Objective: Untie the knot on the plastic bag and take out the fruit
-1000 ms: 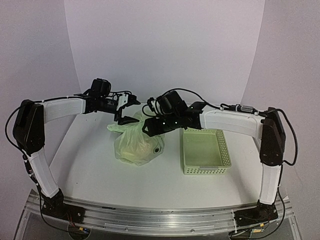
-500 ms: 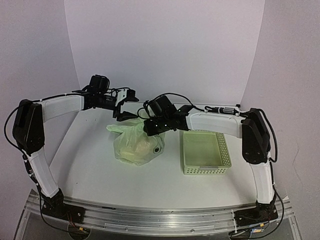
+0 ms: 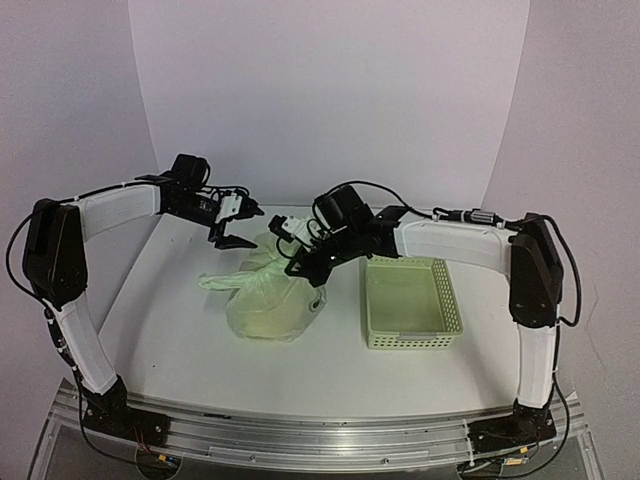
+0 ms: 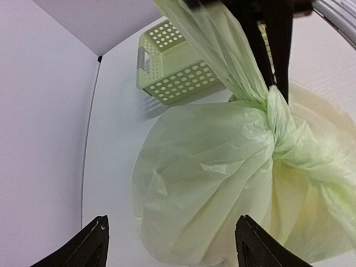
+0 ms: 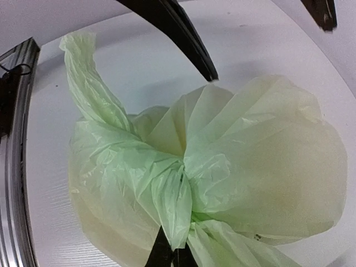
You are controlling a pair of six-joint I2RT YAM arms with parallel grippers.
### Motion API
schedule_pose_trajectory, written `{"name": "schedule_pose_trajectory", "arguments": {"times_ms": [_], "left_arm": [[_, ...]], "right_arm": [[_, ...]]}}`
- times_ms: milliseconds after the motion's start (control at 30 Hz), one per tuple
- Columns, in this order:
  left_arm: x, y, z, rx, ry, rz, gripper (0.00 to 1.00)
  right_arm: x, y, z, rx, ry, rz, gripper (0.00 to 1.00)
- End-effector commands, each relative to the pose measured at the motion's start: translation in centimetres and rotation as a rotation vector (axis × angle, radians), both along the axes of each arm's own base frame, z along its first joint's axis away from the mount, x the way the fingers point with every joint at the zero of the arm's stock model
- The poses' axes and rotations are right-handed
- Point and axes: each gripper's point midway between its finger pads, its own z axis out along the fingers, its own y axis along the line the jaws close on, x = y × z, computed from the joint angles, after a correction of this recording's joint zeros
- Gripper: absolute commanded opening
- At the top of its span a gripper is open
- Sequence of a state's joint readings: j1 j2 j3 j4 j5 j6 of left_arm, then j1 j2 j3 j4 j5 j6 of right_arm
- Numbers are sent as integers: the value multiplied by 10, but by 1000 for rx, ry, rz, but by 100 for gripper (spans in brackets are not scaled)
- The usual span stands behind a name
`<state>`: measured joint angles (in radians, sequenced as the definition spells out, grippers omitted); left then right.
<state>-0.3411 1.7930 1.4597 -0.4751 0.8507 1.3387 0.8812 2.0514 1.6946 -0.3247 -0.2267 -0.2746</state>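
Note:
The pale green plastic bag lies in the middle of the table, bulging and closed. Its knot is a twisted lump on top; it also shows in the right wrist view. My right gripper is shut on one handle end of the bag right at the knot and holds it up. The other handle end trails to the left. My left gripper is open and empty, hovering above and behind the bag, apart from it. The fruit is hidden inside the bag.
A rigid pale green lattice basket stands right of the bag, also in the left wrist view. White walls close the table at the back and sides. A metal rail runs along the near edge.

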Motion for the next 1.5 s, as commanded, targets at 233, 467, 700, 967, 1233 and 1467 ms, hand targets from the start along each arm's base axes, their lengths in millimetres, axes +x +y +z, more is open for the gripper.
{"name": "schedule_pose_trajectory", "arguments": {"times_ms": [233, 467, 700, 967, 1233, 1467], "left_arm": [[-36, -19, 10, 40, -219, -204, 69], [-62, -10, -15, 89, -171, -285, 63], [-51, -14, -19, 71, -157, -223, 30], [-21, -7, -8, 93, -121, -44, 0], [10, 32, 4, 72, -139, 96, 0], [12, 37, 13, 36, -109, 136, 0]], "right_arm": [[13, 29, 48, 189, -83, 217, 0], [26, 31, 50, 237, -99, 201, 0], [30, 30, 54, 248, -109, 197, 0], [39, 1, 45, 230, -84, 105, 0], [48, -58, 34, 177, -113, -57, 0], [45, -82, 20, 120, -123, -112, 3]]}}
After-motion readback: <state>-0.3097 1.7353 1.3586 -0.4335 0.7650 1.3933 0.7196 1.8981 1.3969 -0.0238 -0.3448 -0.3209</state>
